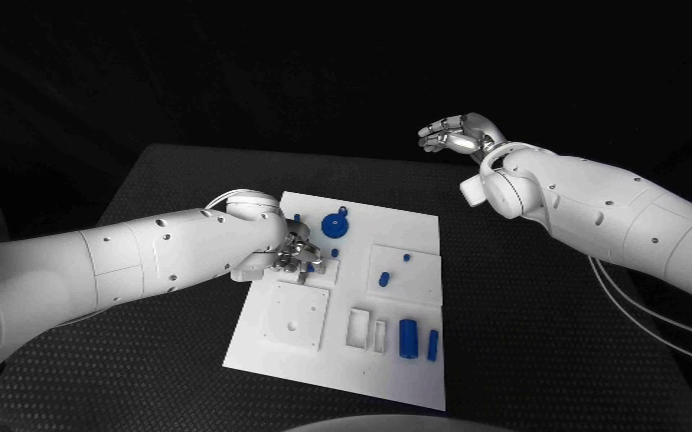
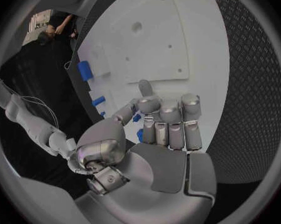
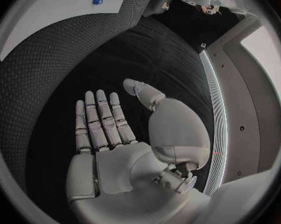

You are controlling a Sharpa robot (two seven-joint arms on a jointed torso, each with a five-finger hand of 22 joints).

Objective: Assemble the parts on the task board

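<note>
A black table (image 1: 173, 177) with a fine diamond-textured mat surface stands against a dark, unlit background. The mat's grain shows at close range in both wrist views. White cables (image 1: 642, 307) hang over the table's right side.

A black textured table (image 1: 173, 182) stands against dark surroundings.

The left arm (image 1: 130, 262) reaches in low, its hand (image 1: 296, 255) held palm-down with the fingers (image 2: 170, 115) curled together and nothing visible in them. The right arm (image 1: 591, 207) is raised, its hand (image 1: 462, 135) empty, fingers (image 3: 100, 117) straight and slightly apart.
</note>
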